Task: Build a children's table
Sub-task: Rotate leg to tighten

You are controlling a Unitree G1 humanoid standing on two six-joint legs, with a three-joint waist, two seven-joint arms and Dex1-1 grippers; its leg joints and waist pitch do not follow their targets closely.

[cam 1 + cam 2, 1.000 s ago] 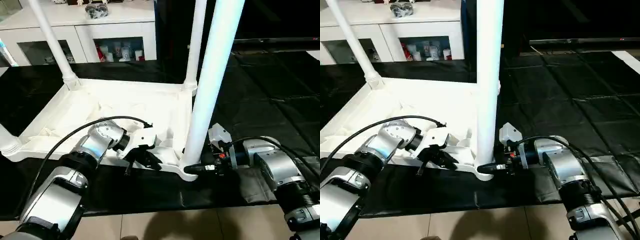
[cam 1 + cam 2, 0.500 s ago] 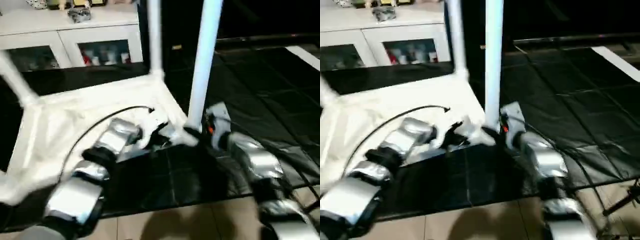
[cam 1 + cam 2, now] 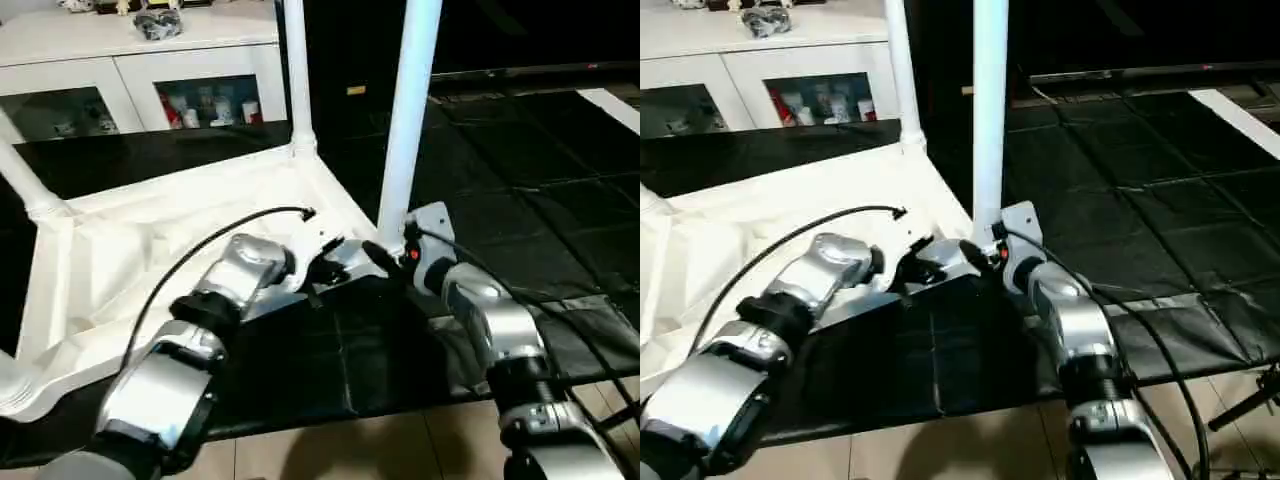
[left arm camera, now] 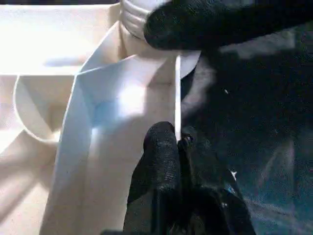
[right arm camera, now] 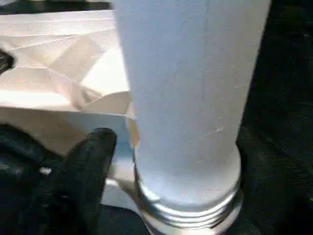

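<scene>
Left eye view shows me the table top (image 3: 150, 250) upside down on the black floor mat (image 3: 540, 240), legs standing in its corners. My left gripper (image 4: 168, 147) pinches the top's rim. I can see the right gripper's fingers beside the nearest leg (image 3: 405, 110), whose thread still shows; I judge it needs tightening.

One tabletop (image 3: 150, 250), four legs (image 3: 410, 110)

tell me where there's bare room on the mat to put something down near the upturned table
Free: the black mat to the right of the near leg, and the strip of mat in front of the table top between the two forearms. Crowded: the near corner, where the left gripper and right gripper meet at the leg's base.
</scene>
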